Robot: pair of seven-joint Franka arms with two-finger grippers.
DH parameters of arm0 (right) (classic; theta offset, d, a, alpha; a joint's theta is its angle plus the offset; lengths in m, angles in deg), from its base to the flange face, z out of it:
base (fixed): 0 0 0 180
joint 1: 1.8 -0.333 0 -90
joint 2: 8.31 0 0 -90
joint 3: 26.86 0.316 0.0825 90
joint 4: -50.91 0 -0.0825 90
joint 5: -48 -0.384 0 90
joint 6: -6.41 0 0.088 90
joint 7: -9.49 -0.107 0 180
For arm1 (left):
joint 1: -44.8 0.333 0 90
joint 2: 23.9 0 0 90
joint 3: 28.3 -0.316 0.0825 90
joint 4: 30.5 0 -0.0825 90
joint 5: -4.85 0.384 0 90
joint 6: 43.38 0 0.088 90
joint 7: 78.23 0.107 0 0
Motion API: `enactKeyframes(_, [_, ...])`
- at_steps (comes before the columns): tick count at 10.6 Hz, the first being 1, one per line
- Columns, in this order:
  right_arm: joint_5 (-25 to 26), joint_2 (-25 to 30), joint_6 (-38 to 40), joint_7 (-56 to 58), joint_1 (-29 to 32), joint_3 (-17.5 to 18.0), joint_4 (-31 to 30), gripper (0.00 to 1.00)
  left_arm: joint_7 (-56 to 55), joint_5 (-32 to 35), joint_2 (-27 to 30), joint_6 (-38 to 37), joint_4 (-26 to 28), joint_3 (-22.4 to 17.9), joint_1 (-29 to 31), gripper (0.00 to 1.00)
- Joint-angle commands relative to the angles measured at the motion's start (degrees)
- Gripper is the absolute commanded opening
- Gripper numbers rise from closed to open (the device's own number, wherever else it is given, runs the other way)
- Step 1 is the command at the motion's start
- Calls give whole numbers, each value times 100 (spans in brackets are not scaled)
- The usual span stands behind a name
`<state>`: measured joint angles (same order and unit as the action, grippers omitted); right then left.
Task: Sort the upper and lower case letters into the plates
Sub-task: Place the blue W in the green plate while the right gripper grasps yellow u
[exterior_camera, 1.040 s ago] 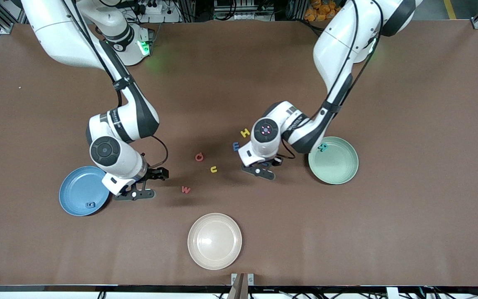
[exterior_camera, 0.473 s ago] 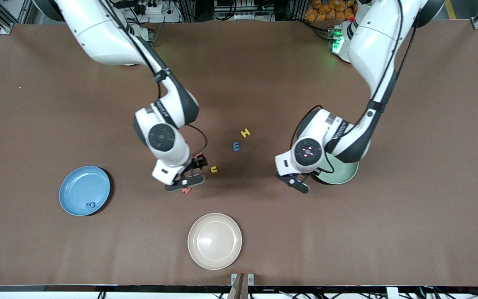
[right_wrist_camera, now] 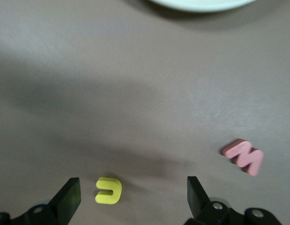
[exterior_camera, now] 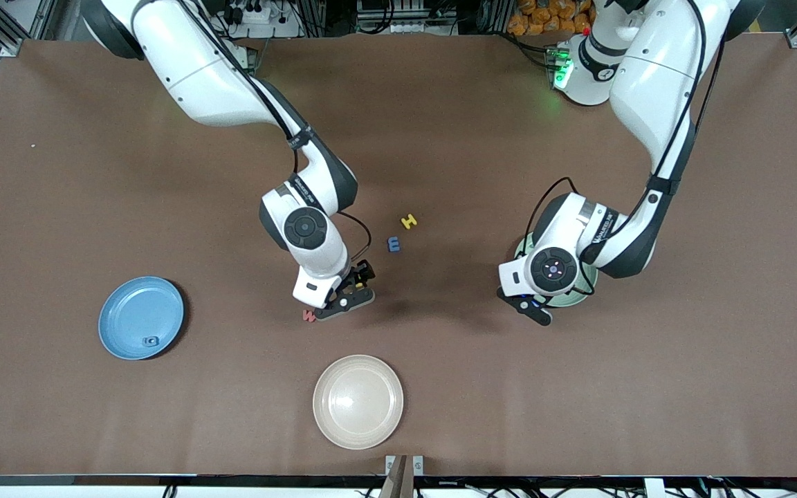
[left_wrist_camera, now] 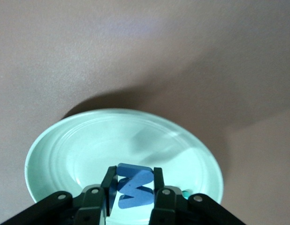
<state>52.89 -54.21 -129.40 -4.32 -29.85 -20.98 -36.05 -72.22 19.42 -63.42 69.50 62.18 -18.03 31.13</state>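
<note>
The right arm reaches to the middle of the tabletop, its right gripper (exterior_camera: 350, 294) low with fingers (right_wrist_camera: 70, 197) spread wide, while the left arm bends down, its left gripper (left_wrist_camera: 132, 187) pinching a blue letter (left_wrist_camera: 134, 185) over the mint plate (left_wrist_camera: 65, 150).

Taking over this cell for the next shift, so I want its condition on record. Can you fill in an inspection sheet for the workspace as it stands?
Surface: brown table, flat, unmarked.
Job's things: blue plate holds one small letter; mint plate under the left gripper; yellow H, blue letter, yellow u, red letter loose mid-table.
Clutter: cream plate, empty.
Grippers: left gripper shut on blue N; right gripper open over the yellow u.
Cables: black leads along both arms.
Surroundings: equipment along the base edge.
</note>
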Motion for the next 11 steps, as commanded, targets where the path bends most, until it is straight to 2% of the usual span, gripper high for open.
enactKeyframes(1, [30,-235,-34,27,-130,-34,214,100,391,169,357,366,593,80,363,49])
enactKeyframes(2, [21,-235,-34,-8,-192,-34,206,100,392,160,357,366,594,80,364,99])
enactKeyframes(11, [21,-235,-34,-105,-263,-60,100,100,313,99,313,375,550,89,294,100])
